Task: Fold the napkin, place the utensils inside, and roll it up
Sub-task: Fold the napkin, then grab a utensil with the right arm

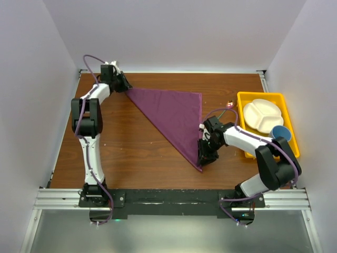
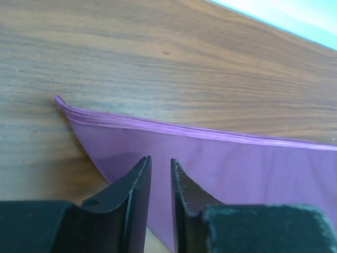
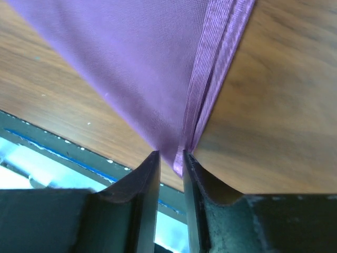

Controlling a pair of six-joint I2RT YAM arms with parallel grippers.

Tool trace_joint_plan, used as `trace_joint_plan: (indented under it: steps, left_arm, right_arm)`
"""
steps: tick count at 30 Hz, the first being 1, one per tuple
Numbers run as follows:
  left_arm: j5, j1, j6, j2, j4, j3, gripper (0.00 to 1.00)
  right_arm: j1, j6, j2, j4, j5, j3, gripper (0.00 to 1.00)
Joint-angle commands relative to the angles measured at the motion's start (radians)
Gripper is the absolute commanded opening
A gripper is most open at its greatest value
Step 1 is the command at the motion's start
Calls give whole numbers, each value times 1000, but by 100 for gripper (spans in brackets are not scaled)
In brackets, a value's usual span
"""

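Top view: a plum napkin (image 1: 174, 113), folded into a triangle, lay flat near the middle of the brown desk (image 1: 131, 153). At the desk's right edge a yellow tray (image 1: 258, 95) held a white divided plate (image 1: 262, 116) and, nearer the arms, a blue cup (image 1: 280, 133). The left arm (image 1: 87, 121) reached to the napkin's far left corner. The right arm (image 1: 247, 139) bent in to its near corner.

Left wrist view: the left jaws stood a little apart, with a narrow gap between them, just above the napkin (image 2: 210, 163). The cloth lay flat on the desk (image 2: 158, 52), its hemmed corner beyond the tips, and nothing was pinched.

Right wrist view: the right jaws stood a little apart at the pointed near corner of the napkin (image 3: 131, 68), whose doubled hem ran down to the tips. Desk (image 3: 274, 105) showed on both sides of the cloth.
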Motion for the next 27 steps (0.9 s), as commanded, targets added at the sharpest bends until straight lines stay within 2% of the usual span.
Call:
trace_joint_plan:
  steps: [1, 3, 4, 6, 8, 12, 13, 14, 19, 23, 27]
  left_arm:
    - [-46, -36, 53, -155, -76, 32, 31]
    - [-72, -57, 61, -205, -132, 40, 35]
    - [-98, -67, 61, -224, -148, 35, 36]
    - [-105, -102, 64, -291, -172, 17, 40]
    - [-121, -136, 58, -384, -175, -58, 41]
    - [-129, -254, 30, -578, -134, -282, 43]
    - [-125, -272, 20, -621, -128, -380, 44]
    - [-123, -310, 3, -703, -125, -426, 44]
    - [-170, -418, -38, -969, -146, -702, 45]
    - [-195, -437, -77, -1188, -224, -812, 45]
    - [-214, -437, -77, -1285, -322, -818, 48]
  right_arm:
    - [5, 47, -89, -105, 168, 145, 36]
    - [-2, 84, -70, -161, 282, 218, 46]
    - [-20, 112, -38, -180, 323, 298, 56]
    - [-46, 142, 5, -215, 441, 382, 66]
    - [-106, 191, 83, -229, 524, 497, 76]
    - [-178, 244, 270, -290, 603, 727, 79]
    - [-192, 256, 304, -292, 617, 809, 79]
    - [-201, 261, 372, -294, 636, 845, 77]
    - [-258, 319, 518, -265, 681, 991, 65]
    - [-268, 323, 608, -278, 724, 1060, 62]
    - [-288, 314, 667, -280, 735, 1083, 60]
